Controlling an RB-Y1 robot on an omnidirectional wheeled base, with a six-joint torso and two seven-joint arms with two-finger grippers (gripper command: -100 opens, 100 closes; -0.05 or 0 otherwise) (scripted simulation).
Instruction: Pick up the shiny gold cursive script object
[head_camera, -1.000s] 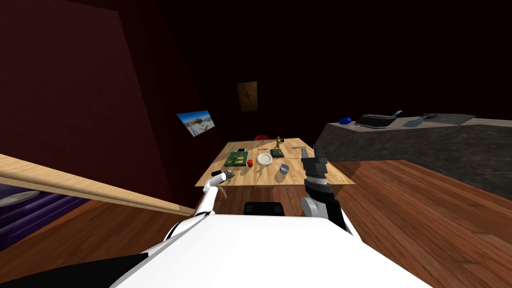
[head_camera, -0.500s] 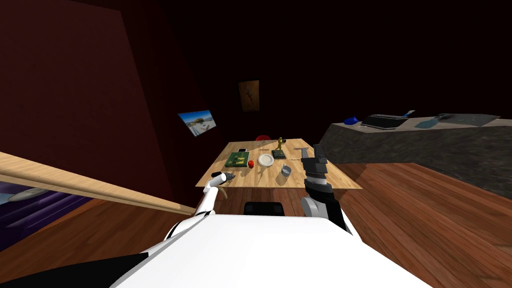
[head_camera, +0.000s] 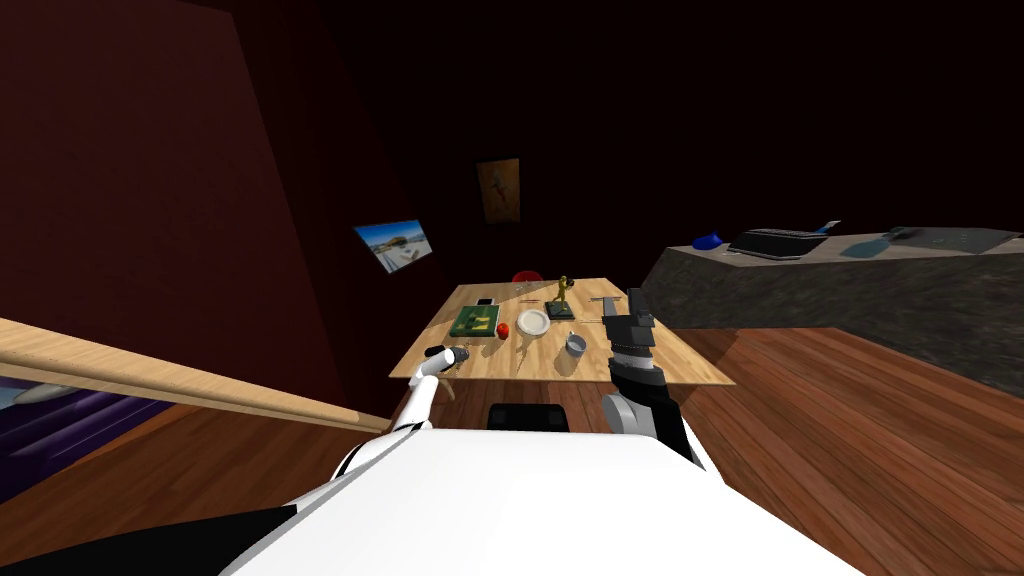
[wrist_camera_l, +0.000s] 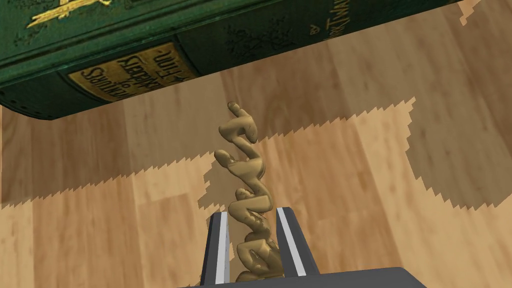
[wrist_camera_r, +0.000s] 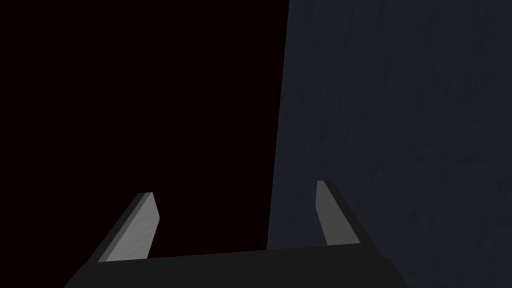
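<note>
Dimly, wooden table (head_camera: 500, 362) under gold script (wrist_camera_l: 247, 200)

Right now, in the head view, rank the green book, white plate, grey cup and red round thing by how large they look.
1. green book
2. white plate
3. grey cup
4. red round thing
The cup sits slightly nearer the camera, yet looks smaller than the plate.

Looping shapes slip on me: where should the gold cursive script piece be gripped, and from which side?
Across its narrow width at one end, coming in lengthwise from the end away from the green book. The gold script piece is a long thin chain of loops, narrow enough for the blades. The left gripper is shut on it just so, fingers pressing both sides.
</note>
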